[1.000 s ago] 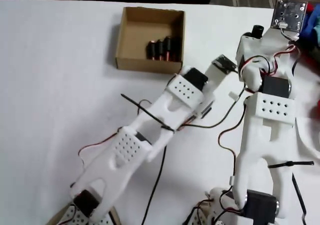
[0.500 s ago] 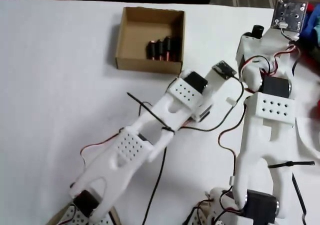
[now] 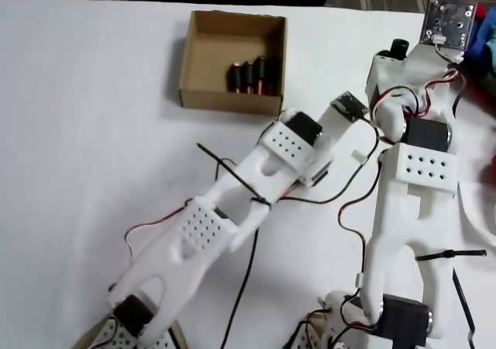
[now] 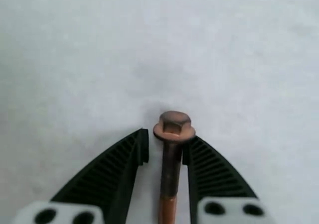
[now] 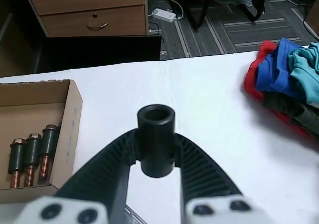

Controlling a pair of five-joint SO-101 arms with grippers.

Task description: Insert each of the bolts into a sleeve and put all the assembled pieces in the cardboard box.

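Bolt [image 4: 171, 167], copper-coloured with a flanged hex head, sits between the two black fingers of the left gripper [image 4: 167, 147], its head level with the fingertips and its shank running back toward the wrist. The jaws stand apart. One finger is against the shank, and a strip of white shows between the shank and the other finger. Below it is the white surface [image 3: 93, 132], but whether the bolt rests on it or hangs just above cannot be told.

The right gripper [image 5: 156, 149] is clamped on a black sleeve [image 5: 156, 132], with a ribbed finger pressed to each side of it. The sleeve stands upright with its open bore facing up, held above the surface and well apart from the bolt.

The cardboard box [image 3: 225, 101] sits open on the surface near the far edge, just beyond the left arm [image 3: 232, 202]. Three assembled pieces [image 3: 249, 76] lie side by side in it, against the wall nearest the right arm [image 3: 411, 209]. In the right wrist view these pieces [image 5: 30, 154] show as dark sleeves with copper bolt heads and shank ends sticking out.

A heap of red, blue and teal cloth [image 5: 284, 74] lies at the edge of the surface on the side away from the box. A wooden drawer unit [image 5: 89, 5] stands on the floor beyond.
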